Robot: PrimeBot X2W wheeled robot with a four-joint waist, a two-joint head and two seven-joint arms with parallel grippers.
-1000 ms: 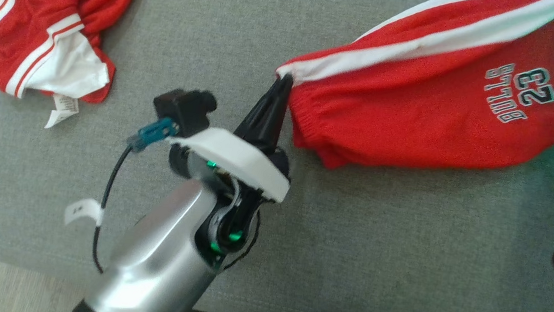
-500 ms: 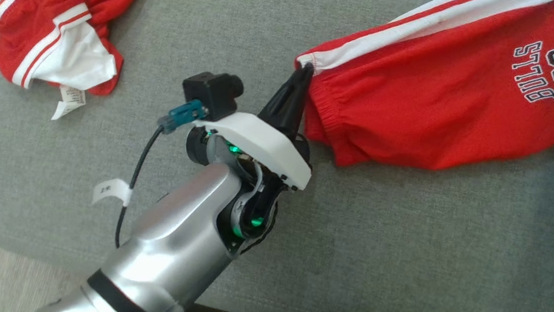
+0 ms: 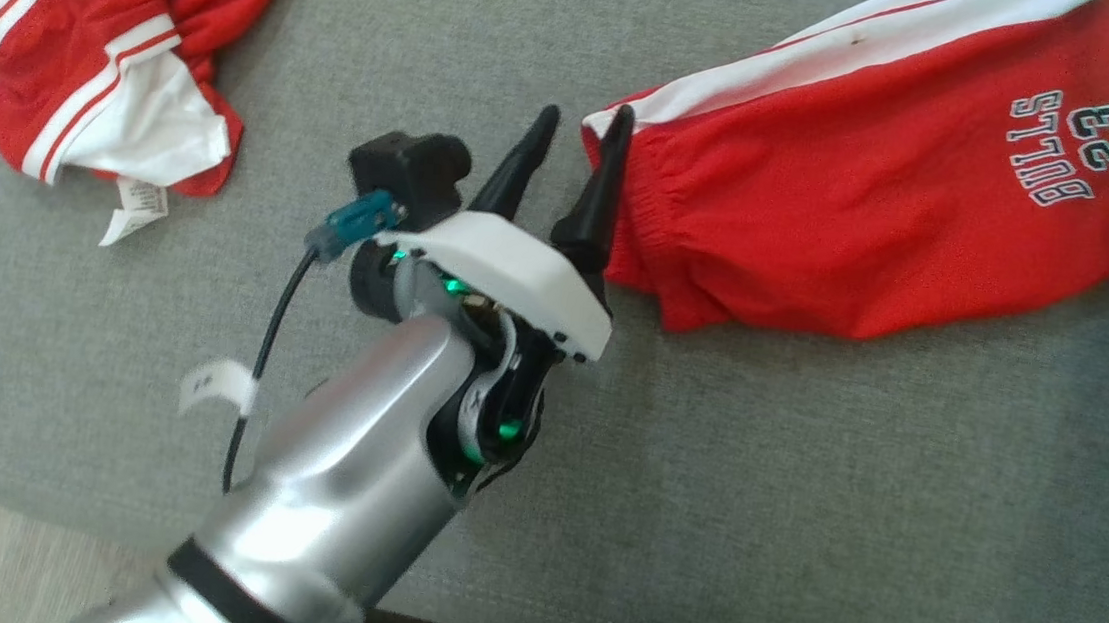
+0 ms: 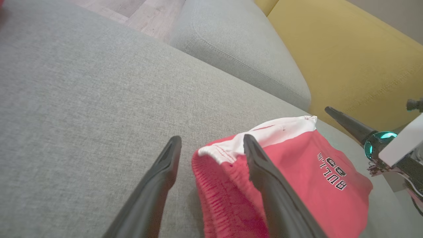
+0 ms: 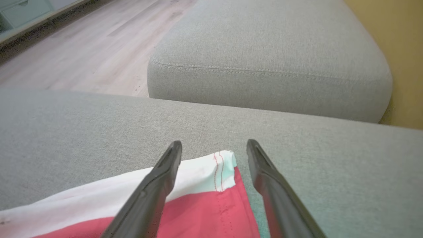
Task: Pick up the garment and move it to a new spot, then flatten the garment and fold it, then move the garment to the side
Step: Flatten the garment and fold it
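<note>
A grey cushion (image 3: 800, 494) spreads across the head view, with red shorts (image 3: 875, 209) marked "BULLS 23" lying flat at the upper right and a second red-and-white garment (image 3: 106, 41) crumpled at the upper left. At centre frame, the left claw (image 3: 583, 123) stands wide open at the shorts' waistband corner. In the left wrist view, that white-striped corner lies between the spread fingers, with yellow upholstery (image 4: 347, 49) at the upper right. In the right wrist view, the right claw (image 5: 214, 145) is wide open and holds nothing. Its fingers flank the shorts' white hem corner at bottom centre, below another cushion (image 5: 264, 49) and a wooden floor (image 5: 82, 49).
</note>
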